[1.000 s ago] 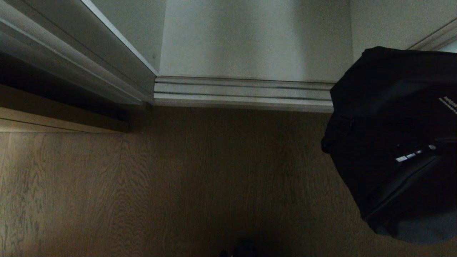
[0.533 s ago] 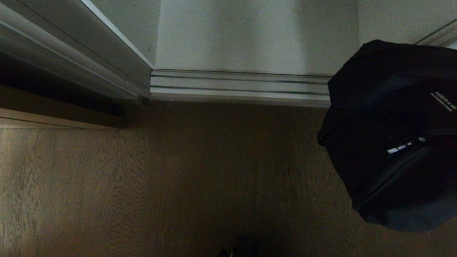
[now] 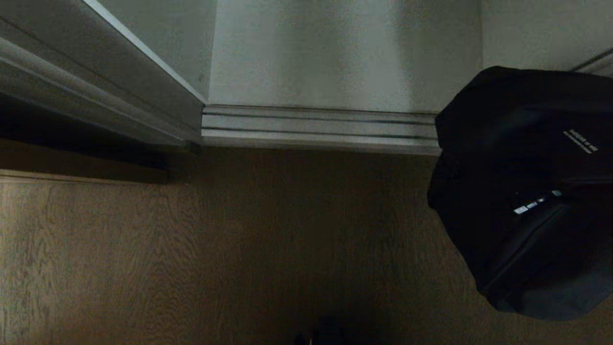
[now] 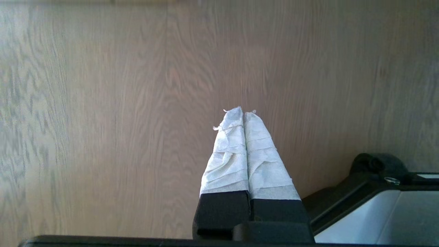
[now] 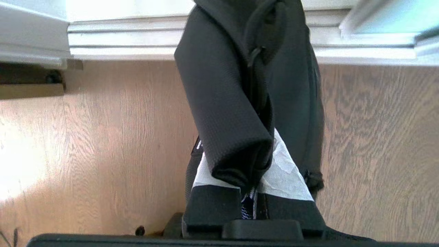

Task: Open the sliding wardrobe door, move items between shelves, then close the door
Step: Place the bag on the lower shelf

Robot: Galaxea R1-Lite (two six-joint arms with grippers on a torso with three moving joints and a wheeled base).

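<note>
The black bag (image 3: 527,191) ran off the right edge of the head view, and neither arm showed there; what carried the bag lay outside that picture. It hung clear of the dark wood floor (image 3: 239,249), in front of the grooved silver door track (image 3: 321,129) at the foot of the wardrobe's pale grey-white interior (image 3: 335,52). A short line of white lettering (image 3: 580,142) sat on the bag's upper right side, too small to read; a few small pale marks lower down could not be made out either. At far left a slanting metal-edged panel (image 3: 96,62) was cut off by the frame, and whether it was the sliding door could not be told.

In the right wrist view the right gripper (image 5: 252,181) was closed narrowly on a folded piece of the bag's black fabric (image 5: 236,113), its tape-wrapped fingers (image 5: 284,175) pinching the fold while the rest of the bag hung beyond them, hiding the fingertips. A sliver of pale blue glass (image 5: 387,17) showed above the track there, its extent cut off.

The left gripper (image 4: 244,113) hung over bare floor, its white-wrapped fingers (image 4: 260,154) pressed together with nothing between them, beside a dark corner of the robot's base (image 4: 374,178).
</note>
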